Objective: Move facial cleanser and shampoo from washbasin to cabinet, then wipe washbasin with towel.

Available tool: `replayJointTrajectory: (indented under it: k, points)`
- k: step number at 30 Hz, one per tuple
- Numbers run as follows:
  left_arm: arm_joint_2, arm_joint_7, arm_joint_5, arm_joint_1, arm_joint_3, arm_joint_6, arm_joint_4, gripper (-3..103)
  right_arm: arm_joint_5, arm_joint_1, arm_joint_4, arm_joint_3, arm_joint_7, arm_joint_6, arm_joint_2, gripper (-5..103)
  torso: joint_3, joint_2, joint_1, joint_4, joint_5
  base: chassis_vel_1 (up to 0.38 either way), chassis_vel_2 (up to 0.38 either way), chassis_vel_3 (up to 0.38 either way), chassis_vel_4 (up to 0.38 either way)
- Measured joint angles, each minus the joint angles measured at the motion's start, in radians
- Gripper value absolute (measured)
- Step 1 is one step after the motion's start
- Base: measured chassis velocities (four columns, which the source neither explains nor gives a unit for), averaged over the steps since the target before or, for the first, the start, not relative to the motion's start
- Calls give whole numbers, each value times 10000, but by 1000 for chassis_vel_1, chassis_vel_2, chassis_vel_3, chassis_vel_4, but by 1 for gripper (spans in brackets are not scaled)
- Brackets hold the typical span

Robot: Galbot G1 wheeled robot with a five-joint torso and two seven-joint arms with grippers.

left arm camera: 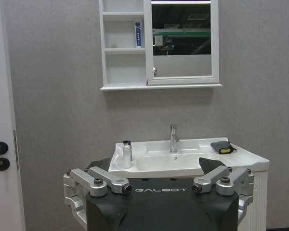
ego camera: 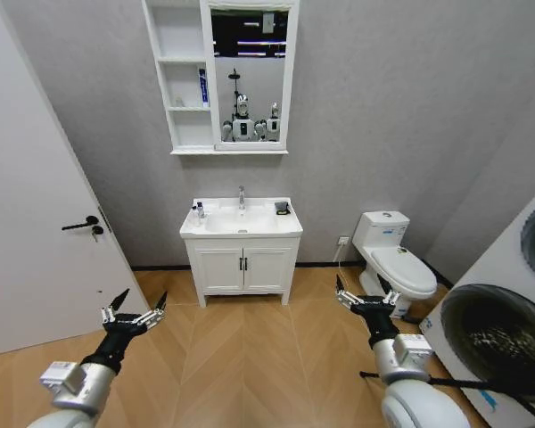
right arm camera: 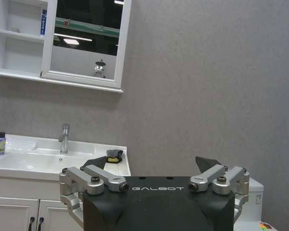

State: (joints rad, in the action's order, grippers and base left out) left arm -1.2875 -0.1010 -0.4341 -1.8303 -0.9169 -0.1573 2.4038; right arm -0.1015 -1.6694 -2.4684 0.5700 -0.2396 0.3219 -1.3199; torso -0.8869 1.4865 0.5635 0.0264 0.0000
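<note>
Herringbone floor lies between the robot and the washbasin (ego camera: pixel 241 220). Nearest, the left claw (ego camera: pixel 134 314) and right claw (ego camera: pixel 366 296) hang wide and empty, well short of it. Two small bottles (left arm camera: pixel 127 153) and the towel (left arm camera: pixel 222 147) rest on its rim; above, one tube (left arm camera: pixel 137 33) stands in the cabinet (ego camera: pixel 183 80).

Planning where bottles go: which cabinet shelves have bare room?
The cabinet has three compartments. The bottom one, above the sill, and the top one look bare. The middle one holds a blue-and-white tube against the mirror-side wall, leaving room beside it toward the outer wall.
</note>
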Motion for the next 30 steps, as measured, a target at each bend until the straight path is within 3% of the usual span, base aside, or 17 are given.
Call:
replayJointTrajectory:
  k: [19,30]
  points:
    - [-49,-118,-91,-164,-215,128,-36,100,15,-64,137,-12,11,-160,53,100,2,2,-4,-1,1,-11,11,8,-12]
    - [-262,-174,30,-272,-204,214,9,100,27,-61,197,-13,30,-281,54,100,1,0,0,0,1,-187,164,187,-184]
